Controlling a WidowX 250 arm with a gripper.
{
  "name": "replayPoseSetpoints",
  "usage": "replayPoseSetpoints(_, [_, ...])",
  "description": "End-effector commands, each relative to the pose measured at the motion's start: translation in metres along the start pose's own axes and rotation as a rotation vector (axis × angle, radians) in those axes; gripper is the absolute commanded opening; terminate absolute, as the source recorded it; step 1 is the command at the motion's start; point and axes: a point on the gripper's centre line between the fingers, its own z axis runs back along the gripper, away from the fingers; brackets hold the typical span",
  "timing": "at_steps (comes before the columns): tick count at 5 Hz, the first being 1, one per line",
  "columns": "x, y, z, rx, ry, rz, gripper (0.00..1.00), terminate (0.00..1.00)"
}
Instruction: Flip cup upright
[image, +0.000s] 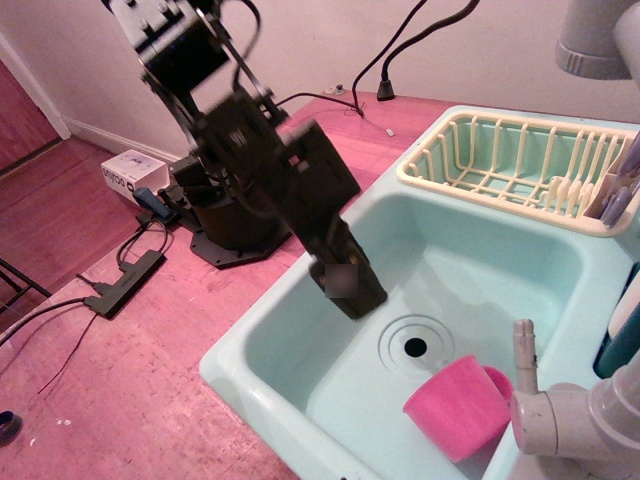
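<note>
The pink cup lies tipped on its side in the front right corner of the mint-green sink, just right of the drain. My black gripper hangs over the left part of the basin, up and to the left of the cup, well apart from it. It is blurred by motion. Its jaws look pressed together and hold nothing.
A cream dish rack sits at the back right of the sink. A grey faucet stands at the front right, close to the cup. Cables and a power strip lie on the pink counter at left.
</note>
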Motion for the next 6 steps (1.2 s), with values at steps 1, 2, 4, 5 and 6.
replayPoseSetpoints(1, [0.025,-0.027,-0.007,-0.074,-0.018,-0.026,1.0,0.0])
replayPoseSetpoints(2, [0.026,-0.035,-0.014,-0.098,-0.019,-0.018,1.0,0.0])
replayPoseSetpoints(4, [0.021,-0.046,-0.027,-0.142,-0.019,0.011,1.0,0.0])
replayPoseSetpoints(5, [0.016,-0.057,-0.038,-0.168,-0.011,0.025,1.0,0.0])
replayPoseSetpoints(6, [0.014,-0.066,-0.046,-0.177,-0.001,0.025,1.0,0.0])
